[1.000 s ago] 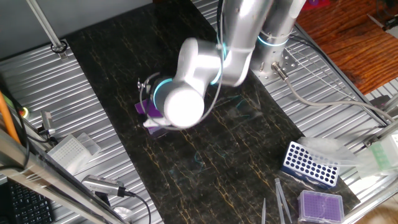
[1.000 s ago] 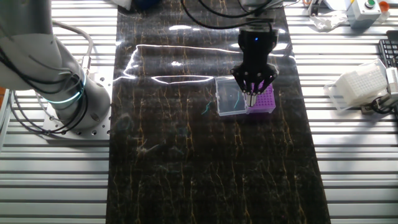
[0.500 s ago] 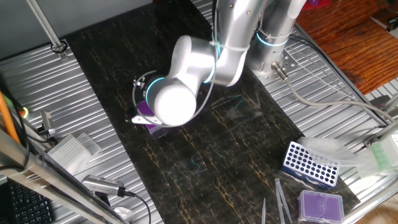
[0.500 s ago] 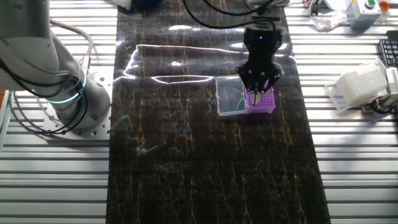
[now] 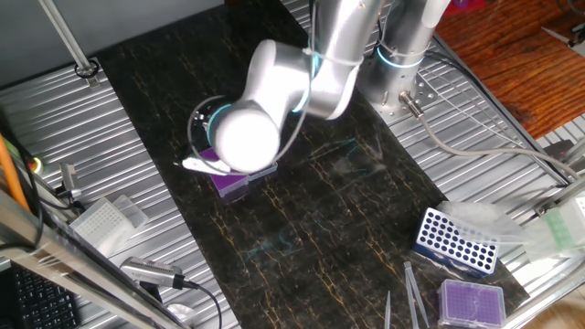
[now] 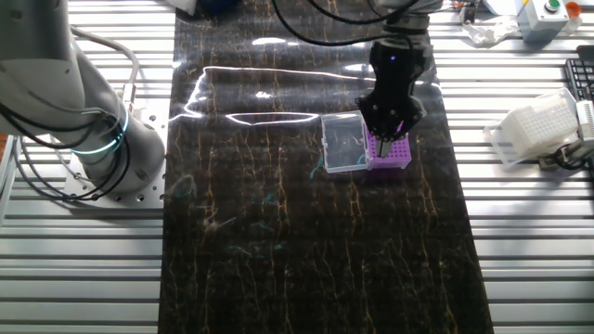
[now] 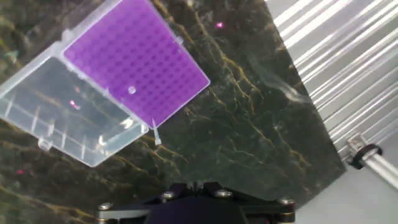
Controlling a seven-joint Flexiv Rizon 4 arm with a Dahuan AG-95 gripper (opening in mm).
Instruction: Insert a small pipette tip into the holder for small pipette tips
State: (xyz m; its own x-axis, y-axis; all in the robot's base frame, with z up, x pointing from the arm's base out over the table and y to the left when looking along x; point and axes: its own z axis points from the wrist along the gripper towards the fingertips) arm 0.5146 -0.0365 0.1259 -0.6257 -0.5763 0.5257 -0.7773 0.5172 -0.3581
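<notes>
Work surface: ribbed metal table (image 6: 83, 269), with a dark marbled mat (image 6: 306, 250) laid down its centre. On the mat, the holder for small pipette tips (image 6: 394, 153) is seated, clear lid (image 6: 342, 144) folded flat at its 9 o'clock in the other fixed view. In one fixed view, a blue rack (image 5: 454, 241) and a paler purple-topped box (image 5: 472, 301) are found at the mat's 4 o'clock corner, tweezers (image 5: 413, 294) just beside them. A white tip box (image 6: 538, 127) is placed on bare metal at 3 o'clock. The arm base (image 6: 102, 139) is bolted at 9 o'clock.
</notes>
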